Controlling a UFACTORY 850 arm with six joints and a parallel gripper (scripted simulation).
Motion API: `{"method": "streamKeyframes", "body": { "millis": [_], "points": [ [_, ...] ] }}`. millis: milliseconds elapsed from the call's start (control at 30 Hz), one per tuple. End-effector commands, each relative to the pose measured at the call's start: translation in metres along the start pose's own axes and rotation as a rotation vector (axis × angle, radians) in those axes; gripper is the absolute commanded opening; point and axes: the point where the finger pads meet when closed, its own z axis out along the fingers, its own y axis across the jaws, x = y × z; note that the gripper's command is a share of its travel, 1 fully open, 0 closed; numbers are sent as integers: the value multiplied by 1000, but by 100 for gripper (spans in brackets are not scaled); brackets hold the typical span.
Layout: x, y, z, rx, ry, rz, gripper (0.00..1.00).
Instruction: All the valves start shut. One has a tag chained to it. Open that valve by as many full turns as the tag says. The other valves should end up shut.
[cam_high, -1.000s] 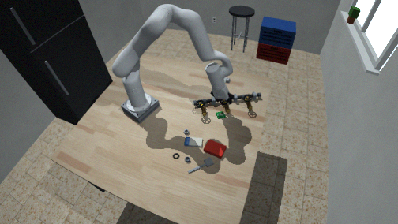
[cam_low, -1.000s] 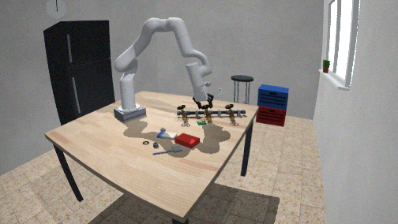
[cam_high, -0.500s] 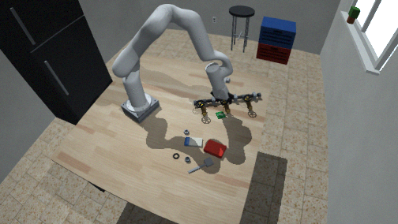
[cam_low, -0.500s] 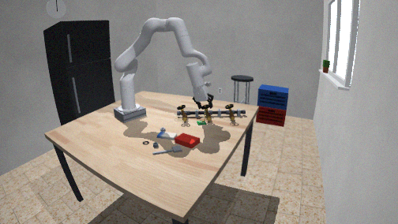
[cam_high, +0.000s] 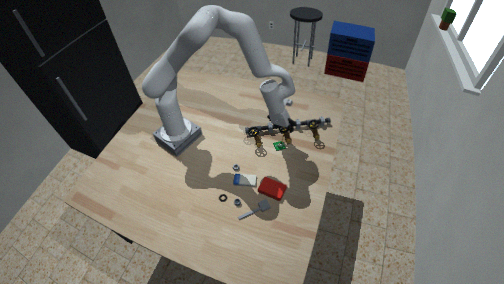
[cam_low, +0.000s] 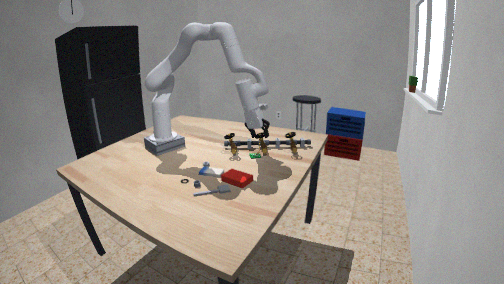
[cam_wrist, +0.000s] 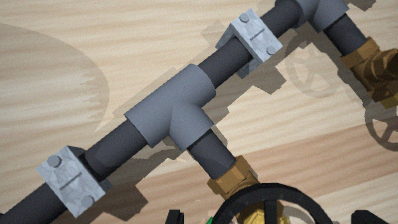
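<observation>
A dark pipe (cam_high: 287, 126) lies across the far right of the table with three brass valves on it. A green tag (cam_high: 279, 145) lies on the table just in front of the middle valve (cam_low: 261, 142). My gripper (cam_high: 280, 130) hangs over that middle valve with its fingers spread wide. In the wrist view the valve's black handwheel (cam_wrist: 267, 206) sits at the bottom edge between my fingertips, which stand apart from its rim. The left valve (cam_high: 256, 135) and the right valve (cam_high: 315, 129) stand free of the gripper.
A red box (cam_high: 272, 188), a blue and white pack (cam_high: 244, 179), a black washer (cam_high: 223, 198), two small nuts and a grey scraper (cam_high: 255, 209) lie at mid-table. A fridge, a stool (cam_high: 305, 30) and stacked crates (cam_high: 350, 50) stand around the table.
</observation>
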Motion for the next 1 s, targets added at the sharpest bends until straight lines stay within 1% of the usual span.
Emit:
{"method": "streamKeyframes", "body": {
  "millis": [0, 500, 567, 600, 967],
  "points": [
    [1, 1, -1, 0, -2, 91, 100],
    [1, 1, -1, -5, 7, 815, 100],
    [1, 1, -1, -5, 7, 815, 100],
    [1, 1, -1, -5, 8, 951, 100],
    [1, 1, -1, -13, 26, 1442, 100]
  ]
}}
